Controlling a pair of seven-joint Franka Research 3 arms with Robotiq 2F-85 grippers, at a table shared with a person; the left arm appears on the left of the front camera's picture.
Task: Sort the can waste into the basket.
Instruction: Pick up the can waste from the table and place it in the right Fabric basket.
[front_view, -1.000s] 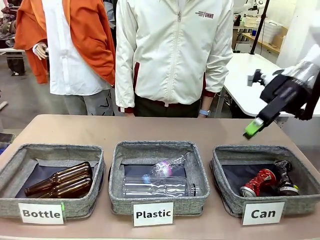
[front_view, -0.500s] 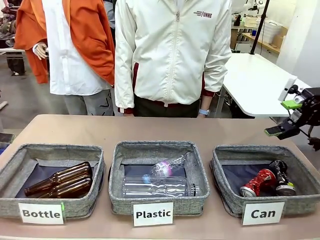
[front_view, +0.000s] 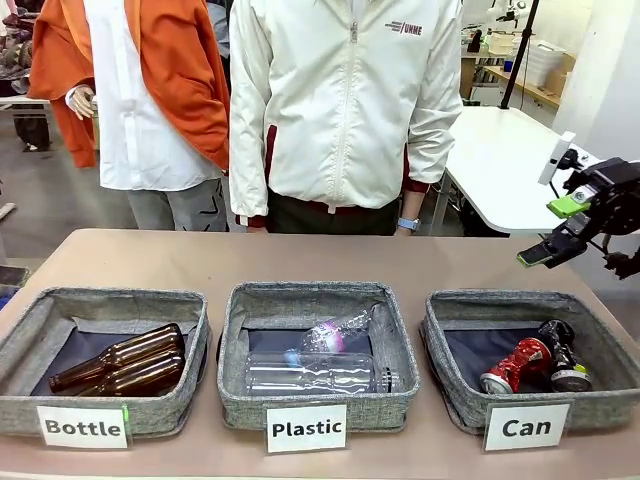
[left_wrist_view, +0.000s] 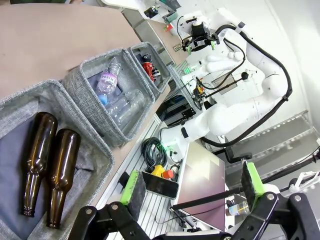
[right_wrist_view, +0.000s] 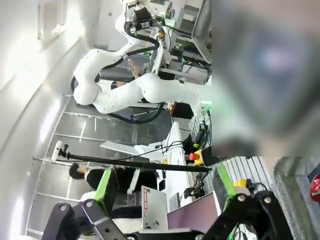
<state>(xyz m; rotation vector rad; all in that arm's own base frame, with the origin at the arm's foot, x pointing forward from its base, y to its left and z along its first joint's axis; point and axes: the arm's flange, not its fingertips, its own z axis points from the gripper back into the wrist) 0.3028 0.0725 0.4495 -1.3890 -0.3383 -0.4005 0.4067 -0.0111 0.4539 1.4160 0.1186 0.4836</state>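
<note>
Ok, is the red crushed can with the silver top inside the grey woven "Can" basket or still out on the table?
Inside. The red crushed can lies on the dark lining of the grey woven "Can" basket, beside the black crushed can.

Three baskets (front_view: 430, 330), two cans (front_view: 518, 365), two brown bottles (front_view: 120, 362) and two clear plastic bottles (front_view: 315, 372).

**Right end effector open, aimed away from the baskets**

The black two-finger right end effector (right_wrist_view: 163, 187) with green pads (right_wrist_view: 106, 187) is spread wide, holding nothing. Beyond it stretches a white robot arm (right_wrist_view: 135, 92). A sliver of red crushed can (right_wrist_view: 315, 186) shows beside its right finger.
</note>
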